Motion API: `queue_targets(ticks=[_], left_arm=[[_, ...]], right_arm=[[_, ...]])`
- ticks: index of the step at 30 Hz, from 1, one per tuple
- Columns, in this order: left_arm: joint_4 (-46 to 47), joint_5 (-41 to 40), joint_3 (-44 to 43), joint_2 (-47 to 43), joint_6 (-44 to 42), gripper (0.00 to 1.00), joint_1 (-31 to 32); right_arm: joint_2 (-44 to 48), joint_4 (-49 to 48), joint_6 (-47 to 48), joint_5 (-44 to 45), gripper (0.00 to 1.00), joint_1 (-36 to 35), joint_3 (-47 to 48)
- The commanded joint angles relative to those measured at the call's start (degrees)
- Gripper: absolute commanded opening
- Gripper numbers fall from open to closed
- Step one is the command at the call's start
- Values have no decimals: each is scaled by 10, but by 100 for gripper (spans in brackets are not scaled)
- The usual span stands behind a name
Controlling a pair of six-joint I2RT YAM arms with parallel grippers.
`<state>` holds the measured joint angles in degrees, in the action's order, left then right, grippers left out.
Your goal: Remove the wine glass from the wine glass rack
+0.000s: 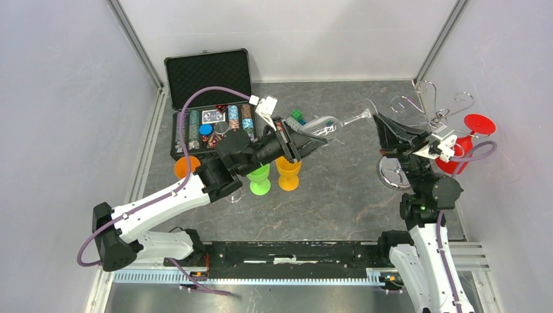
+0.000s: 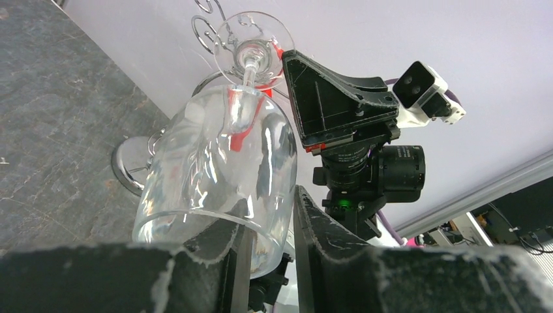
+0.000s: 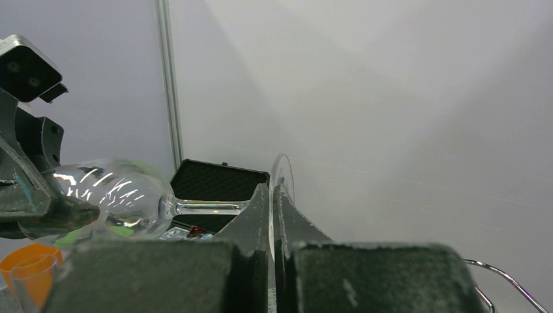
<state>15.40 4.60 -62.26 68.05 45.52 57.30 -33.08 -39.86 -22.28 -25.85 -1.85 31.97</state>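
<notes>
A clear wine glass (image 1: 324, 126) lies level in the air between both arms, its stem pointing right. My right gripper (image 1: 379, 121) is shut on the glass's round foot (image 3: 284, 175), which is pinched edge-on between the fingers. My left gripper (image 2: 267, 228) straddles the bowl's wall (image 2: 222, 163) at the rim, one finger inside the bowl and one outside. A gap shows beside the inner finger, but the jaws have closed most of the way. The wine glass rack (image 1: 427, 98) stands at the right, behind my right wrist, its round base (image 1: 393, 175) on the table.
A red goblet (image 1: 467, 138) sits by the rack at the far right. An open black case of poker chips (image 1: 209, 107) stands at the back left. Orange (image 1: 288, 173) and green (image 1: 259, 180) goblets stand under my left arm, another orange one (image 1: 185, 167) further left.
</notes>
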Motion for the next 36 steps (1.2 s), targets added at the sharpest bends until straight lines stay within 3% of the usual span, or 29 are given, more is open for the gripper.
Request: queue_targets(ticks=[1,6,14,22,27,33,36], left_arm=[[4,-44,-22,-10,-30,2,-3],[-39,-68,-35,-29,-77,2,-3],[-266,-27,-153,11,-201,2,-3],[-410,-43,-251,108,-241,2,-1],[-455,-102,-251,139,-269,3,2],[-405,-68,-219,146,-253,32,1],[-399,-62,-205,155,-257,36,2]], right_arm=[[3,-10,4,3,1,-5,13],[5,16,25,5,36,-5,25],[21,56,102,-15,64,-5,48],[31,92,128,0,66,-4,66],[11,231,156,1,64,-5,126],[-20,310,105,-46,63,-5,161],[-38,382,115,-49,63,-5,191]])
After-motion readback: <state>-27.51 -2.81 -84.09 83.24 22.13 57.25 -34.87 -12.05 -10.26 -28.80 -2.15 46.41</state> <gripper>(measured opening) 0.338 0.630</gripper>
